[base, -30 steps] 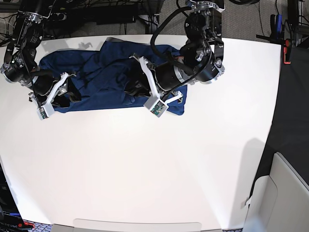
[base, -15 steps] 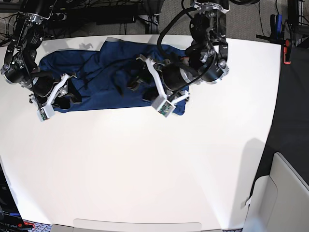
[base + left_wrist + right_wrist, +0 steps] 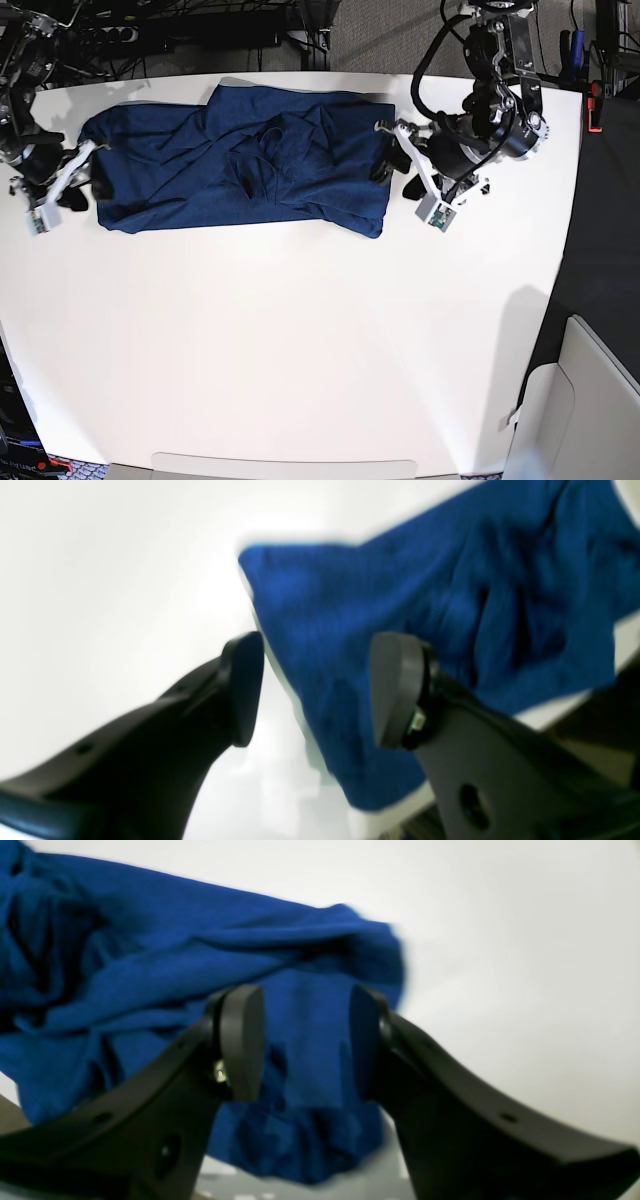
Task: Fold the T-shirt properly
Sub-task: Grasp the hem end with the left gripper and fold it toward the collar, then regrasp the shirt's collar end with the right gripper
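We are seeing one T-shirt (image 3: 240, 165) lying rumpled along the far side of one white table (image 3: 300, 350), two grippers, left gripper (image 3: 408, 180) and right gripper (image 3: 72, 182), both gaping beside it, gray floor beyond.

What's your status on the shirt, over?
Left hand open, off the T-shirt. Right hand open at its other end. T-shirt rumpled, unfolded, flat on table. Nothing in the way.

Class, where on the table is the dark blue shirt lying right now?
In the base view the T-shirt lies crumpled along the far edge of the white table, between the open right hand and open left hand.
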You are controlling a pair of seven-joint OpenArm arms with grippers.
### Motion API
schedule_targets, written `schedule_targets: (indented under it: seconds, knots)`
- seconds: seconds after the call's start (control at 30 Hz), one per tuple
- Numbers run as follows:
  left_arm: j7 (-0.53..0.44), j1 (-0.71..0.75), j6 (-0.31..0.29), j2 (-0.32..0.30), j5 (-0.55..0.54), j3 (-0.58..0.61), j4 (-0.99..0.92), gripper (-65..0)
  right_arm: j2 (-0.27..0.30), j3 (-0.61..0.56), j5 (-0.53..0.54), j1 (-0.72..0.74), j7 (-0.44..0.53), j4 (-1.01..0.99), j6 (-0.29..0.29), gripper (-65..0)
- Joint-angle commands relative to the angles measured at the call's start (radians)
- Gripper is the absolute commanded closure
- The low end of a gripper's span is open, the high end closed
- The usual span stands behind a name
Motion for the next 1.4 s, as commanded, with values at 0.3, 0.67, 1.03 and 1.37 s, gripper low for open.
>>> schedule_targets:
  seconds: [0.3, 0.67, 1.03, 1.37]
  knots:
    - [-0.007, -0.004, -0.005, -0.011, -0.014, -0.002, -0.103, -32.0, 0.057, 0.125, 0.014, -0.022, -0.046, 0.006, 0.005, -28.4]
    - [-0.007, 0.032, -0.008, -0.011, -0.017, 0.001, -0.189, -31.9, 0.060, 0.127, -0.006, -0.041, -0.041, -0.172, 0.005, -28.4]
    - [-0.006, 0.039, -0.010, -0.011, -0.125, -0.001, -0.190, -20.0, -0.013, 0.118, -0.201, 0.051, -0.046, -0.209, 0.005, -28.5]
    - [-0.006, 0.039, -0.010, -0.037, -0.125, -0.002, -0.190, -20.0, -0.003, -0.007, -0.221, 0.120, -0.040, -0.267, 0.005, -56.7]
